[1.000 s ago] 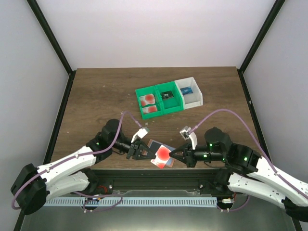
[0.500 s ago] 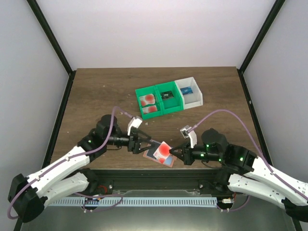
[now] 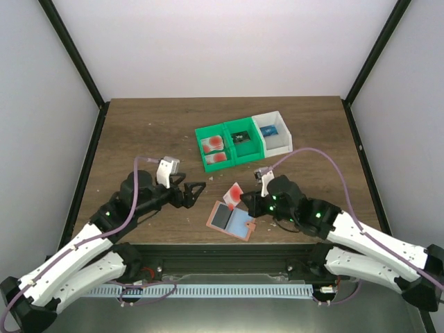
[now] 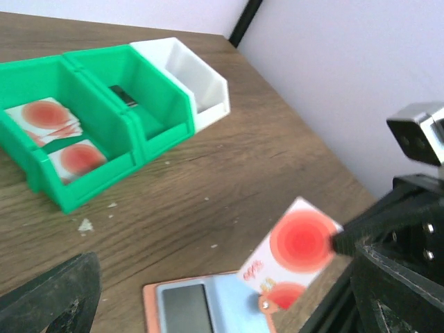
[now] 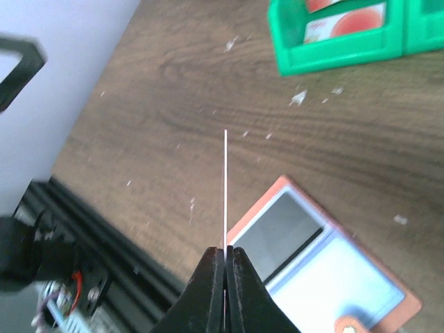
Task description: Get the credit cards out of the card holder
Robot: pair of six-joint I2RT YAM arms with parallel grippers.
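The salmon-pink card holder (image 3: 232, 220) lies open and flat on the table, blue-grey panels up (image 4: 201, 305) (image 5: 326, 277). My right gripper (image 3: 250, 202) (image 5: 225, 253) is shut on one credit card (image 3: 236, 193), pale with a red round blot (image 4: 297, 244), and holds it tilted well above the table. The right wrist view shows that card edge-on (image 5: 225, 187). My left gripper (image 3: 196, 192) is open and holds nothing, a little to the left of the holder. One of its fingers (image 4: 48, 295) shows at the lower left.
A green bin (image 3: 232, 144) (image 4: 104, 132) (image 5: 333, 41) with two compartments stands further back; its left compartment holds several similar cards (image 3: 215, 149). A white bin (image 3: 274, 130) (image 4: 198, 80) adjoins it on the right. The table's near edge and a black rail lie just in front of the holder.
My left gripper opened, let go of the card and drew back to the left. The holder still lies flat on the table. My right gripper kept hold of the card.
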